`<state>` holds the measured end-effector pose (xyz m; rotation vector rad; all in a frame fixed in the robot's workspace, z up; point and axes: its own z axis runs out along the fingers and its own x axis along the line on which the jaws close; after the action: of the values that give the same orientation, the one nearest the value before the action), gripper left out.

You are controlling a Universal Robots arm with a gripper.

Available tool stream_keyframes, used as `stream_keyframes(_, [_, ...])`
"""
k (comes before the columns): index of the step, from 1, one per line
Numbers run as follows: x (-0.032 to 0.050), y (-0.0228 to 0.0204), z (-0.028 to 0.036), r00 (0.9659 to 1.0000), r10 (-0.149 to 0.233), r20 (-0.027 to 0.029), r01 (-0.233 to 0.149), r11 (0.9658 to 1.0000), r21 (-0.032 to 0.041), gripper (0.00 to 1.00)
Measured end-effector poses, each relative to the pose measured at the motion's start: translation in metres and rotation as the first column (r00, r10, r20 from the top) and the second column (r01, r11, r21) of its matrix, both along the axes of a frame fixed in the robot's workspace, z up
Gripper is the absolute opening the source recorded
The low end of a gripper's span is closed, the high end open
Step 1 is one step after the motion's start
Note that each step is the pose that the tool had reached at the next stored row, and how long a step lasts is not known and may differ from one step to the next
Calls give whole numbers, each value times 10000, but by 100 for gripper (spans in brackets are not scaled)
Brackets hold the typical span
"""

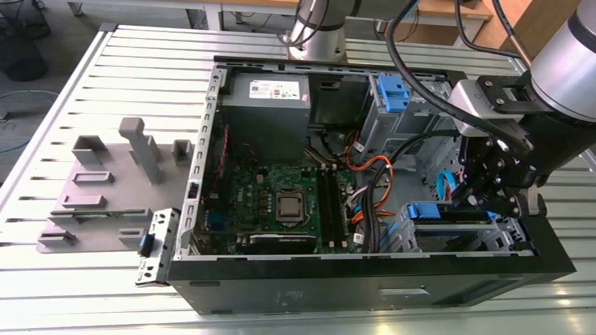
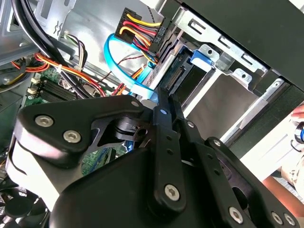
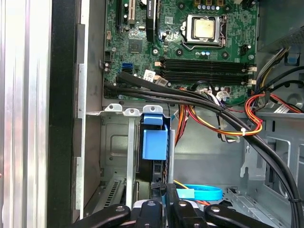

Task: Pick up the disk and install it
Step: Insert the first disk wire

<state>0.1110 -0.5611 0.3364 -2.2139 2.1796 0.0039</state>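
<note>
The disk (image 1: 447,213) sits at the lower right of the exterior view, standing on its edge inside a metal slot of the computer case. Its blue plastic frame (image 3: 155,142) shows in the middle of the first wrist view, with the dark drive body below it.

Exterior view high above the open computer case (image 1: 373,279), both wrist views close inside, perhaps sharing the drive bay (image 3: 154,137).
</note>
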Motion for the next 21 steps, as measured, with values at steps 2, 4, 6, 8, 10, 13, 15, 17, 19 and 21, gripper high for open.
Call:
stream_keyframes(2, [0, 0, -1, 10000, 0, 0, 0, 10000, 0, 16])
stream_keyframes(4, [0, 1, -15, 10000, -1, -1, 1, 10000, 4, 16])
stream_keyframes(6, [0, 0, -17, 10000, 0, 0, 0, 10000, -2, 16])
stream_keyframes(8, [0, 0, -17, 10000, 0, 0, 0, 10000, -4, 16])
stream_keyframes(10, [0, 0, -29, 10000, 0, 0, 0, 10000, 1, 16])
stream_keyframes(13, [0, 0, -43, 10000, -1, 0, 1, 10000, -3, 16])
stream_keyframes(15, [0, 0, -43, 10000, 0, 0, 0, 10000, -5, 16])
stream_keyframes(17, [0, 0, -53, 10000, 0, 0, 0, 10000, -1, 16])
stream_keyframes(19, [0, 0, -59, 10000, 0, 0, 0, 10000, -7, 16])
stream_keyframes(21, [0, 0, -60, 10000, 0, 0, 0, 10000, -7, 16])
